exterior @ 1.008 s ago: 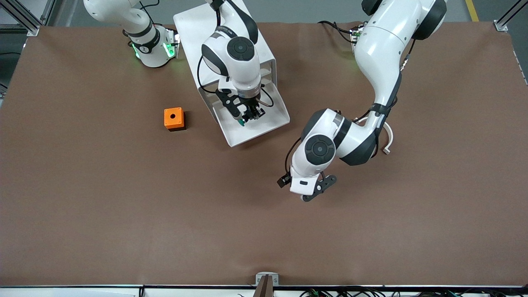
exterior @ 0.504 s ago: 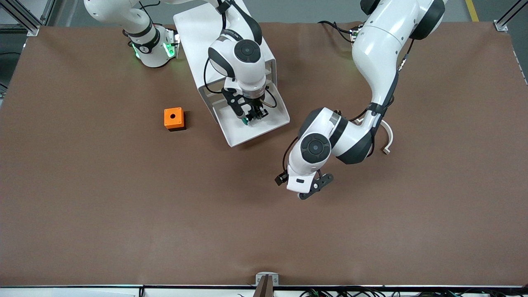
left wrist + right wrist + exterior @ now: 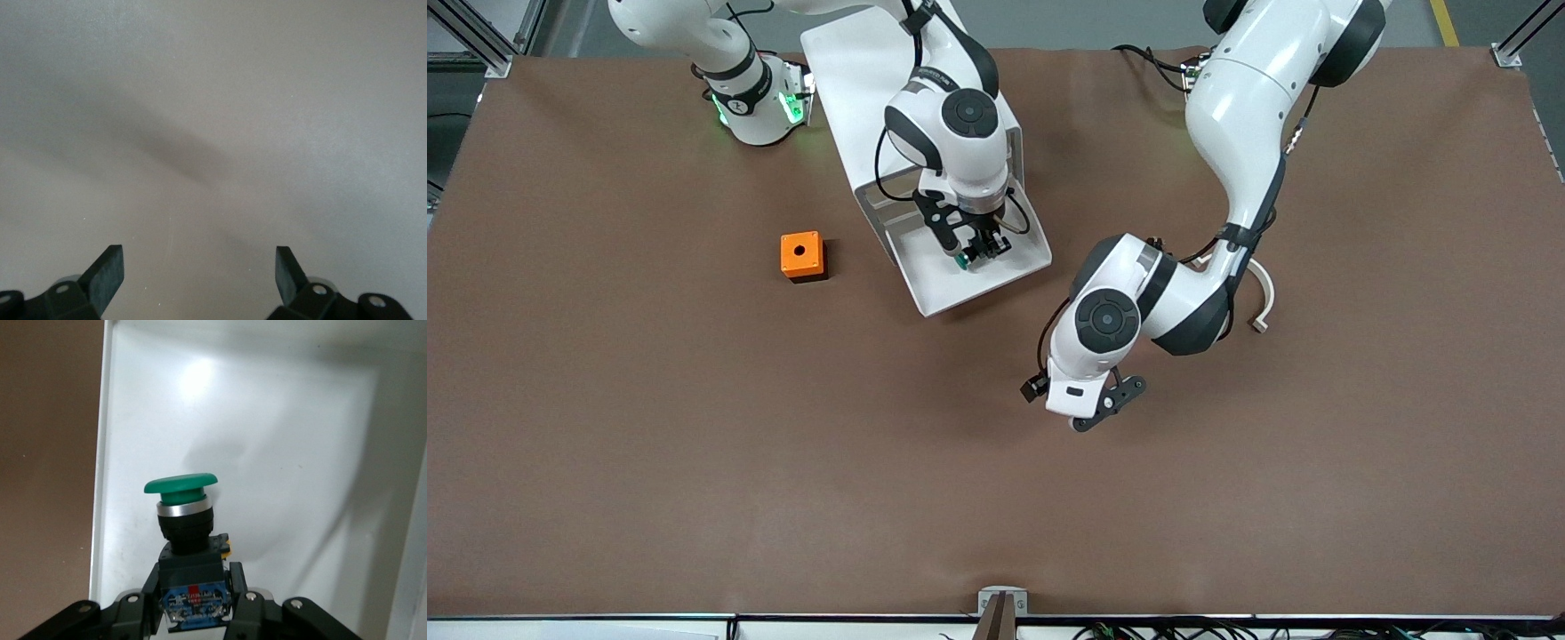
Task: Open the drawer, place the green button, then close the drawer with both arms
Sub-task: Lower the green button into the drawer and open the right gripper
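Right pincer (image 3: 193, 610) clamps button (image 3: 187, 520) by black body over open drawer (image 3: 996, 276); light, rigid, smooth cap. Left pincer (image 3: 199, 277) wide, empty, waits over table (image 3: 694, 444).

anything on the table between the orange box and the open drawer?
Nothing: only bare brown table separates the orange box from the drawer in the front view.
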Motion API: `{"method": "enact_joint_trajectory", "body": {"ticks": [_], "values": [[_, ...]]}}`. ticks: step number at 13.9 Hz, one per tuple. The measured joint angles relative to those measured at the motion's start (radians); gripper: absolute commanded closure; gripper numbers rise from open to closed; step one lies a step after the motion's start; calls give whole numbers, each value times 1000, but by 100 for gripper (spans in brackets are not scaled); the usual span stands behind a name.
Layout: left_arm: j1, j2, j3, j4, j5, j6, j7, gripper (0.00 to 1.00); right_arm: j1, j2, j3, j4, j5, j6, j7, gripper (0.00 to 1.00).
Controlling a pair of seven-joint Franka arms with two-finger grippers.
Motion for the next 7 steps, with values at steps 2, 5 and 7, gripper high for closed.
{"method": "enact_joint_trajectory", "body": {"ticks": [2, 5, 7], "values": [[1, 0, 0, 0, 0, 4, 0, 0, 4, 1, 0, 4, 0, 1, 20, 100], [1, 0, 0, -1, 0, 7, 0, 0, 9, 12, 0, 16, 0, 1, 34, 100], [1, 1, 0, -2, 0, 16, 0, 0, 13, 22, 0, 26, 0, 1, 50, 100]]}}
